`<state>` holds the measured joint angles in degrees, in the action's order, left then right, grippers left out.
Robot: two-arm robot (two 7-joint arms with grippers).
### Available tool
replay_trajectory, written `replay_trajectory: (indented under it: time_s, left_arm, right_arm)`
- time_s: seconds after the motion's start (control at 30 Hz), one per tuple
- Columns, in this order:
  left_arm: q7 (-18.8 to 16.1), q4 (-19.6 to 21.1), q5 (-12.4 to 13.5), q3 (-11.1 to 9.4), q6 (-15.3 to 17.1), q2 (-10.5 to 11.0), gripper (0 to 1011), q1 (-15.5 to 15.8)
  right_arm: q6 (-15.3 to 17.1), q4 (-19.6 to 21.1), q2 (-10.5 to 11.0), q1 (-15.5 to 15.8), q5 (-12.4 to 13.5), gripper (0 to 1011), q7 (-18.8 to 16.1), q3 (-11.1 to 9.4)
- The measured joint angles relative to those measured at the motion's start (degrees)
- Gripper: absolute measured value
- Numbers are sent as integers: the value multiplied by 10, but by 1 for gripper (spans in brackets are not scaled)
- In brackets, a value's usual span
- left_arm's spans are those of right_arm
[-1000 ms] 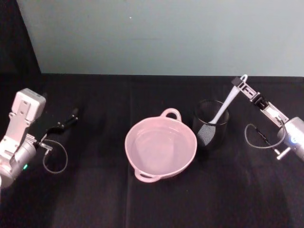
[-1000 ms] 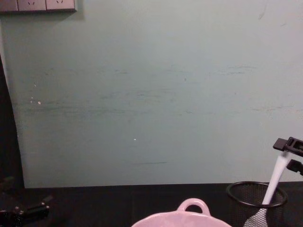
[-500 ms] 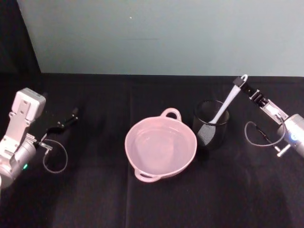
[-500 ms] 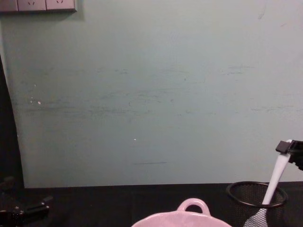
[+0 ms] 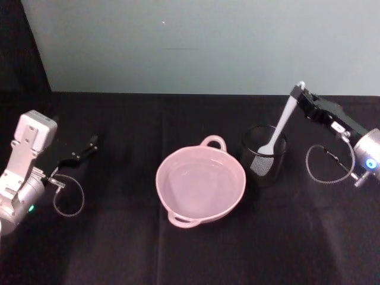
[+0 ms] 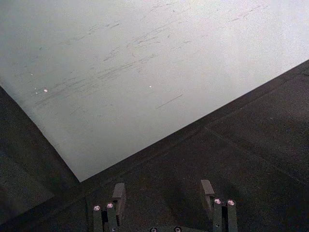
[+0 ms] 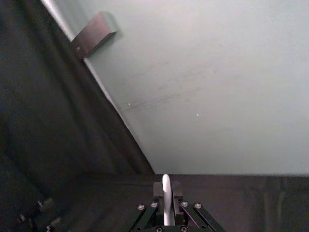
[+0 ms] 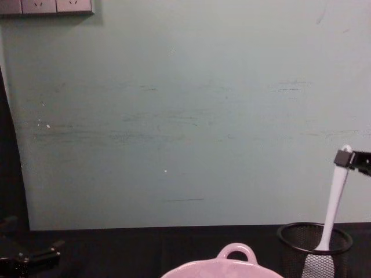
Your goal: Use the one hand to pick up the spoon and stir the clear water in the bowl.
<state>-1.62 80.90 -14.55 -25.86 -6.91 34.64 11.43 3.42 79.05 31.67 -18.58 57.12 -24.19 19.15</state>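
The white spoon (image 5: 284,122) stands steeply in the black wire-mesh cup (image 5: 261,165), its head still inside the cup's rim. My right gripper (image 5: 297,94) is shut on the top of the spoon's handle, above and to the right of the cup. In the right wrist view the handle end (image 7: 166,192) sticks up between the closed fingers. In the chest view the spoon (image 8: 334,200) rises out of the cup (image 8: 315,246) to the gripper (image 8: 346,157) at the right edge. The pink bowl (image 5: 159,178) holding clear water sits left of the cup.
My left gripper (image 5: 89,146) rests idle on the black table at the far left, open with nothing between its fingers (image 6: 118,192). A pale green wall (image 8: 185,116) closes off the back of the table. A cable loop (image 5: 325,166) hangs by the right wrist.
My right gripper has risen with the spoon, which now stands steeper with its head higher in the mesh cup. The left arm has not moved.
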Motion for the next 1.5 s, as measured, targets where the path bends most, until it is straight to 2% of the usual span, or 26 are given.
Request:
replay_trajectory:
  time_s: [0.1,0.13,0.23,0.33,0.53,0.73,0.87,1.5]
  left_arm:
    - [0,0,0,0,0,0,1011,0]
    - [0,0,0,0,0,0,1011,0]
    - [0,0,0,0,0,0,1011,0]
    - [0,0,0,0,0,0,1011,0]
    - [0,0,0,0,0,0,1011,0]
    - [0,0,0,0,0,0,1011,0]
    - [0,0,0,0,0,0,1011,0]
    - [0,0,0,0,0,0,1011,0]
  right_arm:
    - [-4,25,11,0,-27,110,8,4]
    - [-5,40,18,0,-43,110,13,6]
    - [-4,62,26,-3,-62,110,20,9]
    - [7,96,39,-10,-91,110,30,10]
    - [29,135,53,-21,-121,110,41,11]
    - [52,175,61,-34,-144,110,51,2]
    - [59,189,62,-38,-150,110,53,-4]
    - [57,183,61,-37,-148,110,53,-2]
